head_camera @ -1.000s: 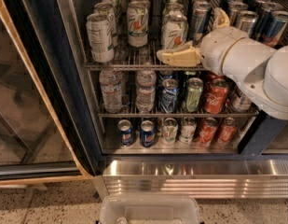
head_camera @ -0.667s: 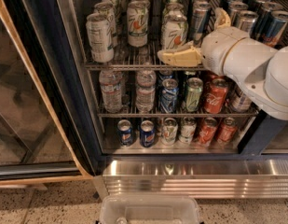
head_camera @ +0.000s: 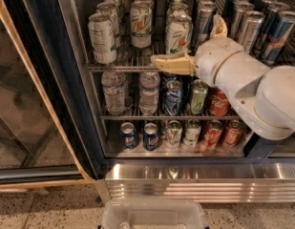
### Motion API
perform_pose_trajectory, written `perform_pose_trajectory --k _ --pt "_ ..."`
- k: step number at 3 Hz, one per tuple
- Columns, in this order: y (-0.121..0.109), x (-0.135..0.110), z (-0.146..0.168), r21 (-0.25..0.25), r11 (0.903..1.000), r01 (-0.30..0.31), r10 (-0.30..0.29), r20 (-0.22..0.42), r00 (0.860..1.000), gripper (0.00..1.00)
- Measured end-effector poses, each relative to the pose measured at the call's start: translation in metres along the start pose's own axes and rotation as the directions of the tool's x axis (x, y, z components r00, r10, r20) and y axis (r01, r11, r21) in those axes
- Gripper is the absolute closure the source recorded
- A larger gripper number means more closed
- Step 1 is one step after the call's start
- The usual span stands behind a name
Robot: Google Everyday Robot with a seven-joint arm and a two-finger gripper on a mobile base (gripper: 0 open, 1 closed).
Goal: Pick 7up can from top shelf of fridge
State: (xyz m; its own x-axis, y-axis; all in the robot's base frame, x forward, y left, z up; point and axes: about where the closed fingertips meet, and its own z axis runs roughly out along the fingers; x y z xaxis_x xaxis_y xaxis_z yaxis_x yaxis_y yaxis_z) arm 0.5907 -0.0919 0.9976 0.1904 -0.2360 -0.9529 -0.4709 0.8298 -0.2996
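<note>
Nudged slightly left since a moment ago: cream two-finger gripper (head_camera: 187,42), spread wide and clasping nothing, at the front rail of the chrome wire top shelf (head_camera: 123,67) in the dark-framed glass-door fridge (head_camera: 56,80). Counted along the front: two 7up cans, one plain white can (head_camera: 102,37). Nearest white-silver 7up can (head_camera: 179,32), with green logo, red dot and silver top, upright just above the lower finger (head_camera: 173,63). Narrow gap leftward to the second 7up can (head_camera: 141,23); dark slim can (head_camera: 204,23) close on the right.
</note>
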Motion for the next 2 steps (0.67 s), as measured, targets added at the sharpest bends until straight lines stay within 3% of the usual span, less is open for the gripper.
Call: perform_pose_trajectory --k 1,2 --pt "0.023 -0.008 -0.012 0.046 0.9988 -0.020 0.018 0.036 0.999 0.00" --pt "0.027 -0.009 0.012 0.048 0.9987 -0.020 0.017 0.050 0.999 0.00"
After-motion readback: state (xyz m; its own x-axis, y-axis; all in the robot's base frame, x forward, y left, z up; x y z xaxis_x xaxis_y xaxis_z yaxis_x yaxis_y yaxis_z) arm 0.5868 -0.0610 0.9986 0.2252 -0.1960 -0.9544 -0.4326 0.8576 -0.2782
